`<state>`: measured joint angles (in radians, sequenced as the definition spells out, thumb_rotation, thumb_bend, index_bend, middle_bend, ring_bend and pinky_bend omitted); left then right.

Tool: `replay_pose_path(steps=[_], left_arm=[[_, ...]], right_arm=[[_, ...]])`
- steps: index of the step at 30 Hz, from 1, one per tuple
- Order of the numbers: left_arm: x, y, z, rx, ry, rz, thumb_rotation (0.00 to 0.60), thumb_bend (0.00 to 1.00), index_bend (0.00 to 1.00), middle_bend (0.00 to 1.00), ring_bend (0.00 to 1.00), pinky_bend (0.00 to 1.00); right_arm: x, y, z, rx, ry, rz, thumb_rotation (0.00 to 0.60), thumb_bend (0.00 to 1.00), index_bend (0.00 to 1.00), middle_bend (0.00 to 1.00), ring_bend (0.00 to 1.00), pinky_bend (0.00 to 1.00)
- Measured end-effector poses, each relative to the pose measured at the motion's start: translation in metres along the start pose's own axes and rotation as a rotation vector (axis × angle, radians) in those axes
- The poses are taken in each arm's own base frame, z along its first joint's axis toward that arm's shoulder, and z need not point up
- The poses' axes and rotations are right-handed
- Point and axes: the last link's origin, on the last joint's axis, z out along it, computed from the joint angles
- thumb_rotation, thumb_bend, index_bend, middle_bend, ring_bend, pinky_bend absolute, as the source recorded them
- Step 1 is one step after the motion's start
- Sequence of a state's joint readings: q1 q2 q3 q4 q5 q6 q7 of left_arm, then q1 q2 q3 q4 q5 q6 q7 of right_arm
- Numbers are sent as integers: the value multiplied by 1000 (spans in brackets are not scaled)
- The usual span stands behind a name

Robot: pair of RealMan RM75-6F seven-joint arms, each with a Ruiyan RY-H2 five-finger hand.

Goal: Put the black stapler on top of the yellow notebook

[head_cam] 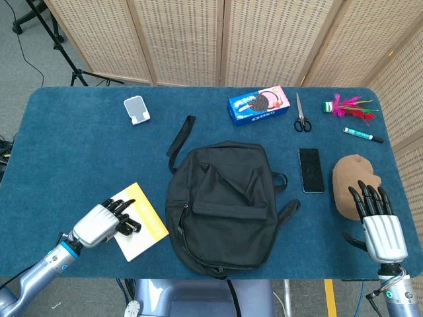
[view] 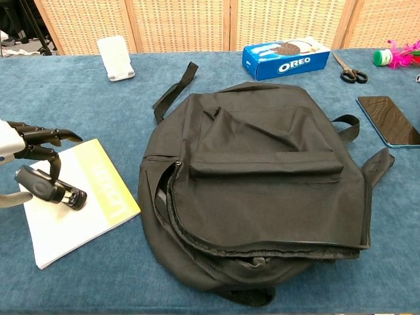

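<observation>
Stapler (view: 52, 190) lies on yellow notebook (view: 98, 187), left hand (view: 20, 147) fingers (view: 56, 136) spread.

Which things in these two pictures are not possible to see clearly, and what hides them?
- Black stapler: in the chest view the left hand covers its back end; whether it rests fully on the yellow notebook is unclear.
- Left hand: the chest view's left edge cuts it off.
- Right hand: only the head view shows it.
- Inside of the black backpack: hidden by its fabric.
- Notebook spine lettering: too blurred to read.
</observation>
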<state>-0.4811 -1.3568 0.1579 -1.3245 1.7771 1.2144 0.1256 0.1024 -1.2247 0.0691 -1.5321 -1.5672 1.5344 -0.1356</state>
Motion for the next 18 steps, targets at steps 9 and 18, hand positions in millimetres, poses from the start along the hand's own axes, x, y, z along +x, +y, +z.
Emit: replay_pose_path(steps=[9, 18], left_arm=[[0, -1, 1, 13, -2, 8, 600, 273, 192, 16, 81, 220], [10, -4, 1, 37, 46, -10, 600, 250, 0, 0, 0, 112]], right_arm=[[0, 0, 0, 2, 4, 1, 600, 93, 0, 0, 0, 0], [0, 0, 0, 4, 2, 3, 600, 92, 0, 0, 0, 0]])
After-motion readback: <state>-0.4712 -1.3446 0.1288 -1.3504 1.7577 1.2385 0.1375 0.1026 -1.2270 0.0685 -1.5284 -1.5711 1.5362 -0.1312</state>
